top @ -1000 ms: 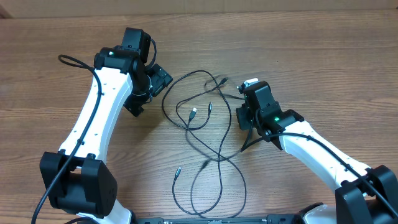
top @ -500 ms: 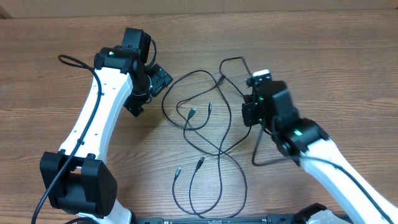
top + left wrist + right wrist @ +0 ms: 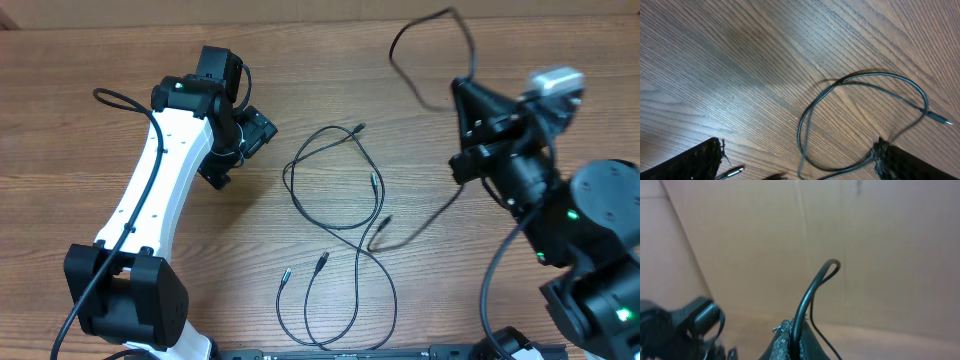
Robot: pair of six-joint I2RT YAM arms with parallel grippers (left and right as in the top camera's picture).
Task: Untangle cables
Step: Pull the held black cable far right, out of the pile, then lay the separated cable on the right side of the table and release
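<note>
Thin black cables [image 3: 289,175] lie in loose loops at the table's centre, with small plugs [image 3: 322,260] near the front. My right gripper [image 3: 460,92] is raised high at the right, shut on one cable [image 3: 394,52]. That cable arches above the fingers and trails down to the pile. In the right wrist view this cable [image 3: 812,287] stands up from between my pressed pads [image 3: 787,342]. My left gripper [image 3: 240,140] stays low at the upper left, open. In its wrist view a cable loop [image 3: 860,80] lies ahead of the wide-apart fingers [image 3: 695,160], and a silver-tipped plug [image 3: 732,172] lies between them.
A brown cardboard wall [image 3: 840,230] stands behind the wooden table [image 3: 80,120]. The left arm [image 3: 685,320] shows at the lower left of the right wrist view. The arm's own thick wiring [image 3: 120,98] curls at the far left.
My right arm has risen and swung right, pulling one cable up out of the pile. The cables left on the table have shifted. The left arm has not moved.
</note>
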